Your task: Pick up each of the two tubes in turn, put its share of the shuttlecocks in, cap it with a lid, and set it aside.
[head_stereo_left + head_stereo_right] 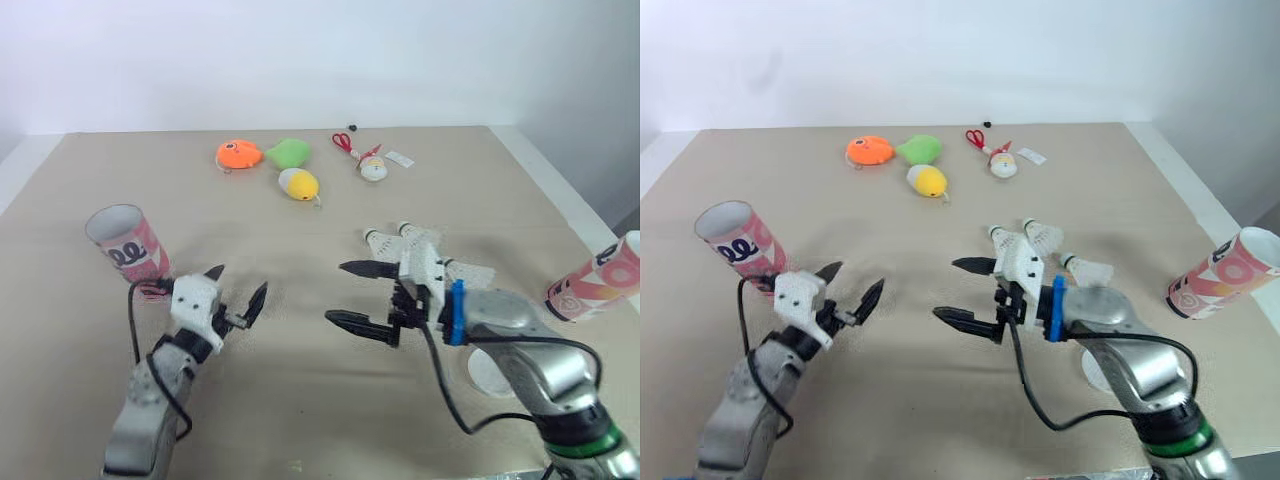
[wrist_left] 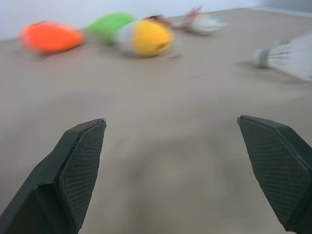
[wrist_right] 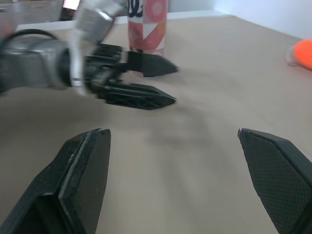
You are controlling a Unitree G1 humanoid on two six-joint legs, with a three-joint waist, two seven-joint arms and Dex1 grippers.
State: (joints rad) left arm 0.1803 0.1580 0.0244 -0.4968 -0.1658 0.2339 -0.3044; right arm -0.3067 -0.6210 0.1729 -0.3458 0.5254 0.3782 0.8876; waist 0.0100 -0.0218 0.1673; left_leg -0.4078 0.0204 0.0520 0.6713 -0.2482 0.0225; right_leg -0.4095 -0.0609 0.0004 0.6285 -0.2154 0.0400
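One pink patterned tube [image 1: 127, 243] stands open-topped at the left, just behind my left gripper [image 1: 238, 290], which is open and empty. A second pink tube [image 1: 596, 280] stands at the right table edge. Several white shuttlecocks [image 1: 415, 245] lie mid-table, right behind my right gripper [image 1: 352, 294], also open and empty. A white round lid [image 1: 488, 372] lies under my right forearm. The right wrist view shows the left gripper's fingers [image 3: 141, 95] in front of the left tube [image 3: 147, 23]. One shuttlecock [image 2: 287, 55] shows in the left wrist view.
At the far side of the table lie an orange toy [image 1: 238, 155], a green toy [image 1: 288, 152], a yellow and white toy [image 1: 299, 184], red scissors [image 1: 343, 142] and a small figure [image 1: 373, 167]. The table's right edge [image 1: 560, 195] drops off near the right tube.
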